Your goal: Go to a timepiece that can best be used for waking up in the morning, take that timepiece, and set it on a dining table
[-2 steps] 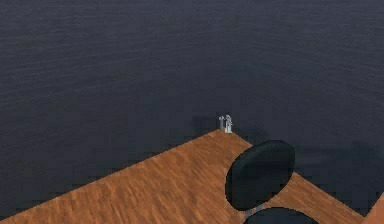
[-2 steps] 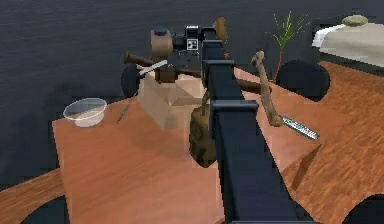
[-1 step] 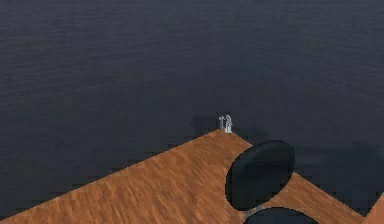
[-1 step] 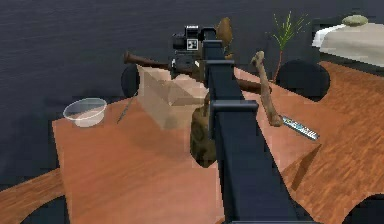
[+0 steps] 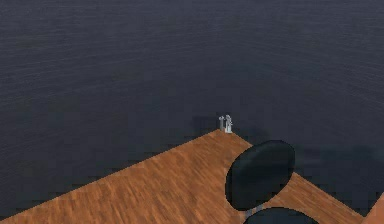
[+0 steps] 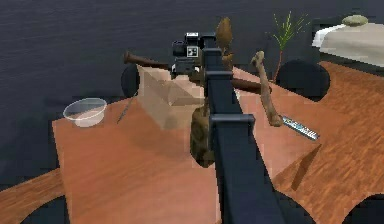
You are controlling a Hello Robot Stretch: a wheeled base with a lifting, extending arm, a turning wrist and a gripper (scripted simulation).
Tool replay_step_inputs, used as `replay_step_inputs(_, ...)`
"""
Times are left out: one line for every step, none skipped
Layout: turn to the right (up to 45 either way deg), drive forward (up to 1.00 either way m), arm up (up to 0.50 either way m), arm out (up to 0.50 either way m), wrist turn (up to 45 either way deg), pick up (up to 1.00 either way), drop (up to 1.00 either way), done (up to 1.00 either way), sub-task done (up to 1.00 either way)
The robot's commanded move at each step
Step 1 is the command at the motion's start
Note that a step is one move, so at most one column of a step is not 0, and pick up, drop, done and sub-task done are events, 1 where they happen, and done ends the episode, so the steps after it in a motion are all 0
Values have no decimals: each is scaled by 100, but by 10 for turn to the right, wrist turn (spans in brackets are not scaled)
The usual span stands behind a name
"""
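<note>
Hanging near box (image 6: 160, 100), fingers (image 6: 181, 68), load unclr

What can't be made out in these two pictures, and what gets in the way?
Arm side view: whether the gripper holds anything; the cardboard box stands right behind it.
Forward view: the small pale thing at the table's far corner is too small to name.
Arm side view: the arm covers part of a brown object.
</note>
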Motion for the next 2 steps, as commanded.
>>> replay_step_inputs(0,0,-32,0,0,0,0,0,0)
replay_step_inputs(0,0,0,0,0,0,100,0,0)
